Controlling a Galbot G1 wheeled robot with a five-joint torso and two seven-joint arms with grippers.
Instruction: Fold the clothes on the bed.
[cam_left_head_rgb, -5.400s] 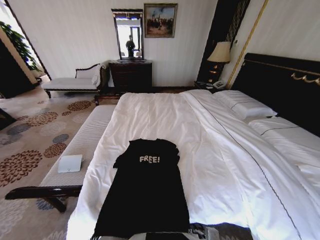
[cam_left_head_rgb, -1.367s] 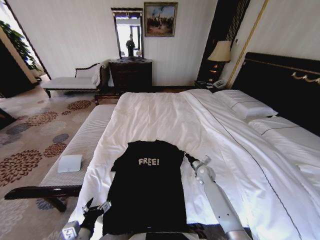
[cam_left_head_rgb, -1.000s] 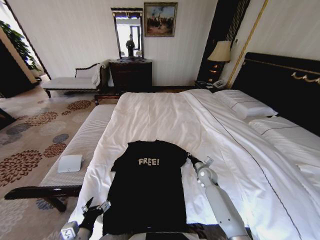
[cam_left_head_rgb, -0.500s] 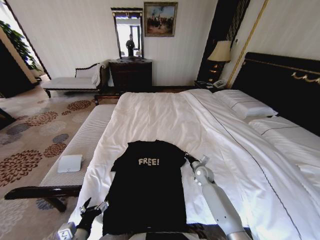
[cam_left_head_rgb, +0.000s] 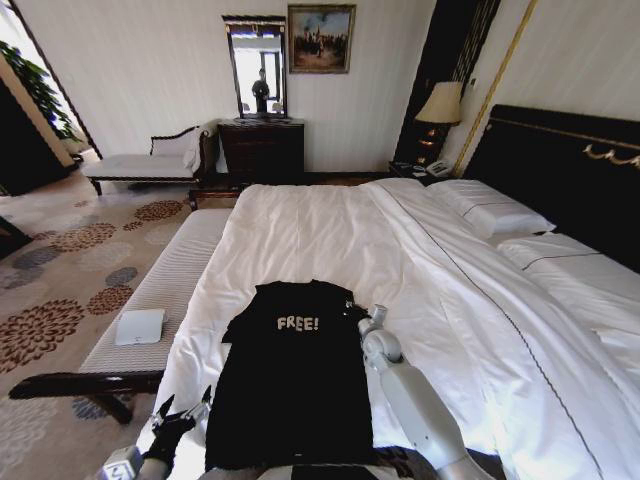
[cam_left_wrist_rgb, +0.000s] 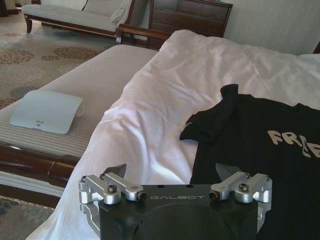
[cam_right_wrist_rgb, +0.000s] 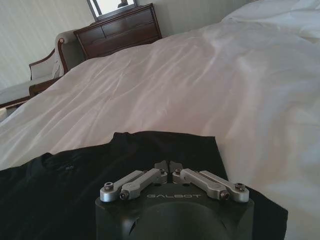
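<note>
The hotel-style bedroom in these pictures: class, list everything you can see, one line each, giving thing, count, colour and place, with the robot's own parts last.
Soft short-sleeved T-shirt with "FREE!" print: one, black, flat on the near part of the bed.
Large bed with duvet: one, white, dark headboard, filling the right.
Pillows: at least two, white, by the headboard.
Upholstered bench: one, pale, along the bed's left side.
Flat device: one, white, on the bench.
Wooden dresser: one, dark, far wall.
Table lamp: one, cream shade, beside the headboard.
Left gripper: open, at the shirt's lower left edge.
Right gripper: shut on the shirt's right sleeve area.
</note>
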